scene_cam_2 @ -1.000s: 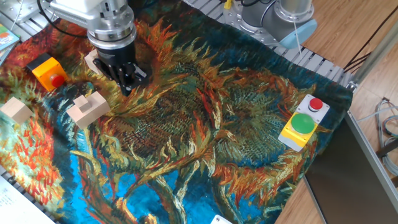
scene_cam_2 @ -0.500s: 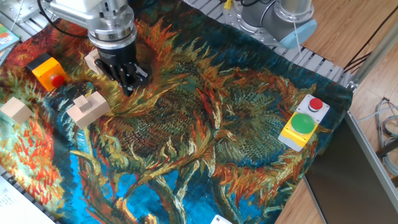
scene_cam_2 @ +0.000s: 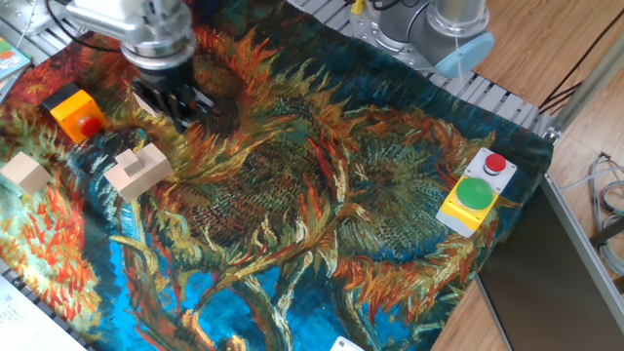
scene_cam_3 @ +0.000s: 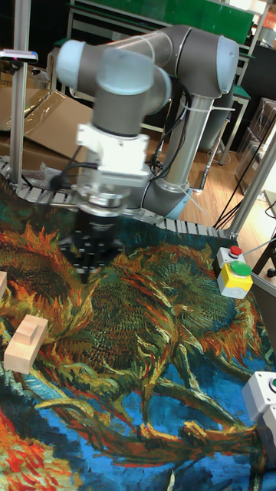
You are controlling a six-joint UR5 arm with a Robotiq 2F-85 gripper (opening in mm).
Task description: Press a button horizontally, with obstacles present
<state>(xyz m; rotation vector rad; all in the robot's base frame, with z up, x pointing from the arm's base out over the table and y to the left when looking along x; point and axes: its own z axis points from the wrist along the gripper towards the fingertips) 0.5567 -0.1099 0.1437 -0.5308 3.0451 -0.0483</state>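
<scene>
One red button (scene_cam_2: pixel 91 125) in its orange box (scene_cam_2: pixel 70 109), three visible wooden blocks (scene_cam_2: pixel 136 170); jaws' state unclear.

No readable text, label, brand or number anywhere in either view. Nothing legible on the boxes, the arm or the cloth.

A robotics lab: a grey industrial robot arm (scene_cam_3: pixel 153 61) stands upper centre, aluminium framing (scene_cam_3: pixel 19 92) upper left, loose cables (scene_cam_2: pixel 604 195) at right edge.
</scene>
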